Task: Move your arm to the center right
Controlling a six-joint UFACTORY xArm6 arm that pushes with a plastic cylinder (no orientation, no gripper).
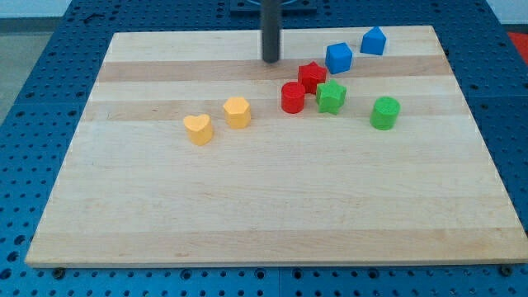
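Observation:
My tip [271,60] rests on the wooden board [272,206] near the view's top, just left of centre. It touches no block. The red star block [312,76] lies a short way to its right, and the red cylinder [293,97] sits below and right of it. A green star block [331,96] is right of the red cylinder. A green cylinder [384,112] stands further right. A blue cube [338,58] and a blue triangular block [373,40] sit at the top right. A yellow heart [198,129] and a yellow hexagon [237,111] lie left of centre.
The board lies on a blue perforated table [33,124]. The arm's dark base [272,7] shows at the view's top edge, above the rod.

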